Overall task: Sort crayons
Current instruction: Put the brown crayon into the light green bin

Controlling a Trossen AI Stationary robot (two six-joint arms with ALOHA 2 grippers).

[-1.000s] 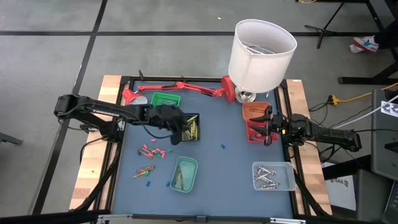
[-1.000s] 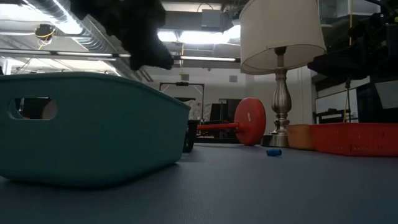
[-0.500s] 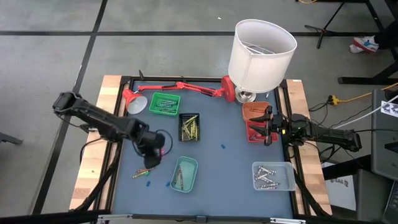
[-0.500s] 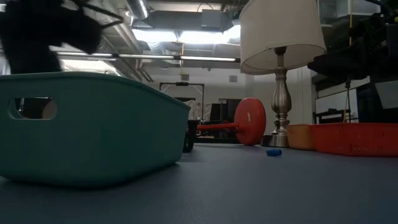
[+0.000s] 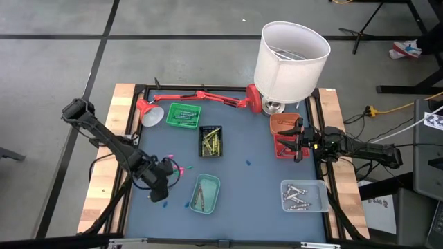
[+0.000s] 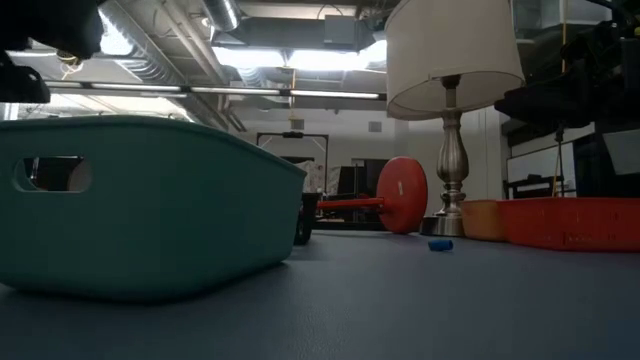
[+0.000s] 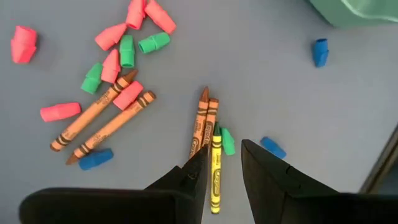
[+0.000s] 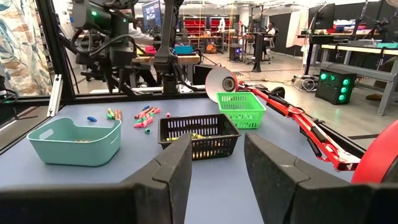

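Crayons [image 7: 208, 134] lie loose on the blue-grey mat [image 7: 261, 81], with a yellow crayon [image 7: 216, 168] right below the left gripper's [image 7: 221, 171] parted fingers, not pinched. The wrappers have dark print, too small to read. Pink, green and blue caps [image 7: 118, 50] are scattered around. A teal tray [image 5: 205, 193] sits just beside that spot. Further off, the right gripper [image 8: 214, 155] waits with fingers apart by the red tray [image 5: 285, 146]. Behind it all there's a lamp [image 5: 289, 59], grey floor, lab benches.

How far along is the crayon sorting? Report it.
Done: crayons lie in the green basket, black basket, teal tray and clear tray. In hand: nothing; part-open left gripper hovers above a yellow crayon. Left: orange crayons loose beside it. Right gripper waits by the red tray.
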